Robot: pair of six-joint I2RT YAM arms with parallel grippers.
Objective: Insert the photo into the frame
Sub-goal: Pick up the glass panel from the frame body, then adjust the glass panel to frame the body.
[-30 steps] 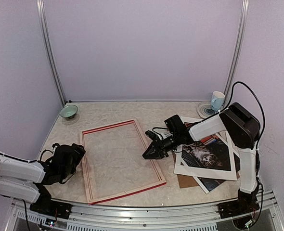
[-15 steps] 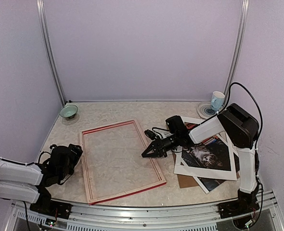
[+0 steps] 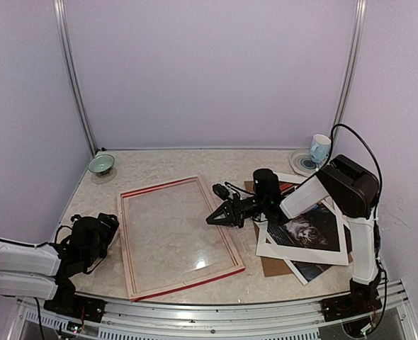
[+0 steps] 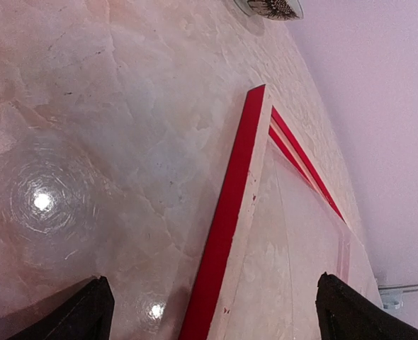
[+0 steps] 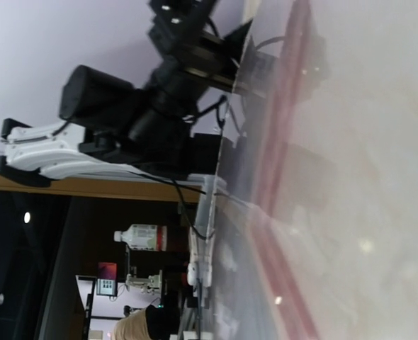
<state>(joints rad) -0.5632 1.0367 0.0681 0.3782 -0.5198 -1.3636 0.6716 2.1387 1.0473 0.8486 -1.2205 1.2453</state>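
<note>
right tool point(image 3: 212, 219) pinching clear pane point(image 3: 173, 234) over frame point(image 3: 159, 185), left tool point(image 4: 219, 312) wide open, empty

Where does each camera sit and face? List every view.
Top external: above and behind the bases, looking down on the red rectangular frame, paper cat photo, left arm, right arm.
Left wrist: low beside the frame's left rail, looking along it; its black fingertips show.
Right wrist: low at the frame's right rail, looking across toward the left arm; no fingers show.
Shared: all see the frame.
</note>
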